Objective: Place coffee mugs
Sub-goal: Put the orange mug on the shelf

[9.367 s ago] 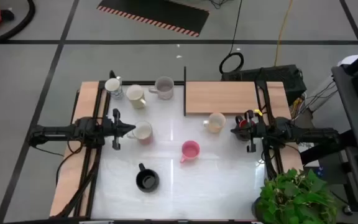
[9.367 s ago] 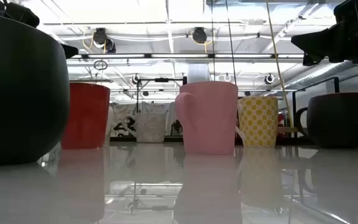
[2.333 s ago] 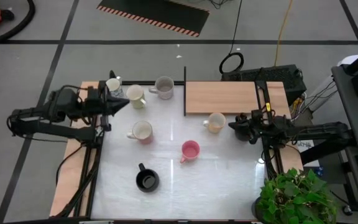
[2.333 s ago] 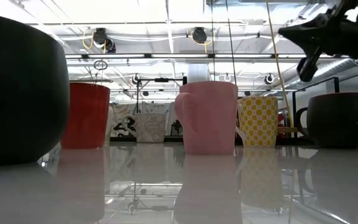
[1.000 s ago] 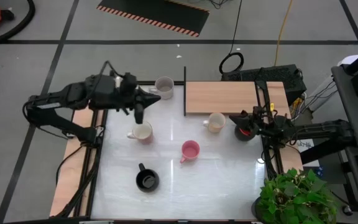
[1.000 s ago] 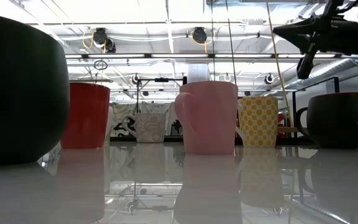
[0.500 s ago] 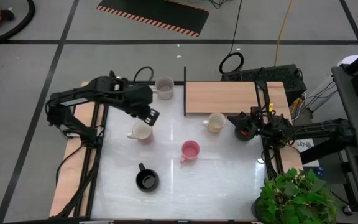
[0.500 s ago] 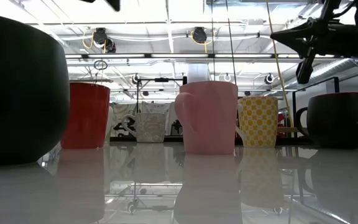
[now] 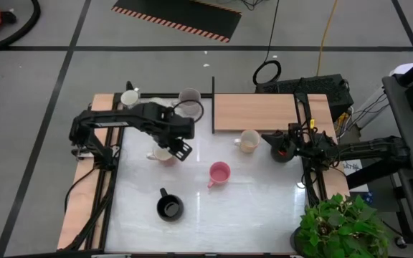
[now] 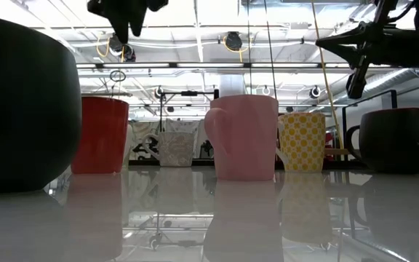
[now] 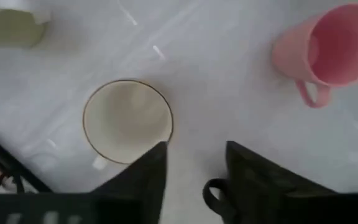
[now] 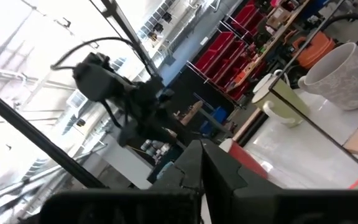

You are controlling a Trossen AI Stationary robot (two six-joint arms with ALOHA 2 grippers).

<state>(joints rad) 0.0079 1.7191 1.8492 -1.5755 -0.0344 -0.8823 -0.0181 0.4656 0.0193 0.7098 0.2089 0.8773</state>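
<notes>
Several coffee mugs stand on the white table: a red one with a cream inside (image 9: pixel 160 153), a pink one (image 9: pixel 219 173), a black one (image 9: pixel 169 208), a grey one (image 9: pixel 190 102), a yellow-patterned one (image 9: pixel 249 140) and a small white one (image 9: pixel 129 98). My left gripper (image 9: pixel 181 148) points down, open, high above the red mug's right side (image 11: pixel 127 121). In the low view it hangs at the top (image 10: pixel 126 18), well clear of the red mug (image 10: pixel 100 135). My right gripper (image 9: pixel 271 138) is shut and hovers above a dark mug (image 10: pixel 395 138) at the table's right.
A wooden board (image 9: pixel 253 112) lies at the far right, with a thin black upright divider (image 9: pixel 213 104) on its left edge. A potted plant (image 9: pixel 335 226) stands at the near right corner. Bare white table lies between the pink and black mugs and the near edge.
My left gripper has swung from the far left mugs toward the table's middle and risen a little. It has tipped from nearly level to pointing straight down over the red mug. No mug has moved.
</notes>
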